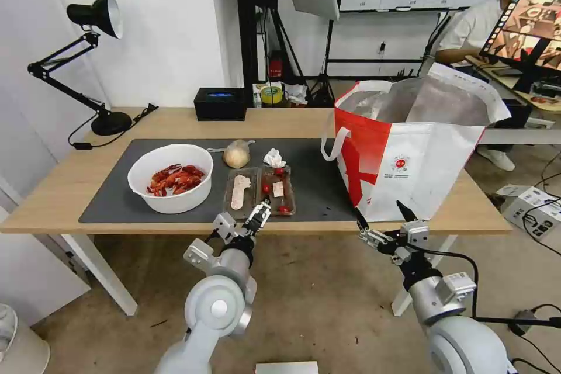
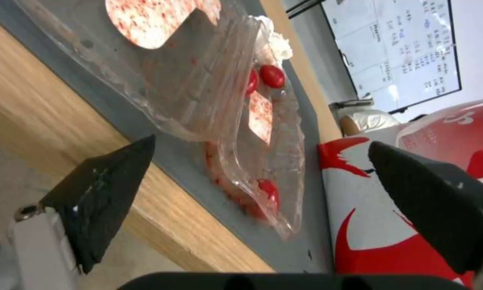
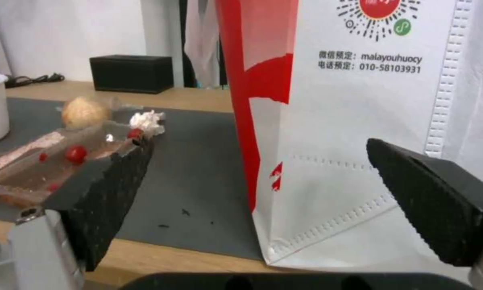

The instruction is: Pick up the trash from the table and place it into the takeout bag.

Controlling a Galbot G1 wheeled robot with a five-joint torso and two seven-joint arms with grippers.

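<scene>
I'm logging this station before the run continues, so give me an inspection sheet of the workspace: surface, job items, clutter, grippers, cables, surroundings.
Surface: light-wood table with dark grey mat.
Job's things: white bowl of crayfish shells, clear tray with cherry tomatoes, crumpled tissue and bagged bun on the mat; takeout bag upright, open, at the table's right end.
Clutter: black box and desk lamp along the table's far side.
Grippers: left gripper open at the tray's near edge; right gripper open before the bag's near face.
Cables: lamp cord on the table.
Surroundings: tripods, whiteboard, monitor.
</scene>
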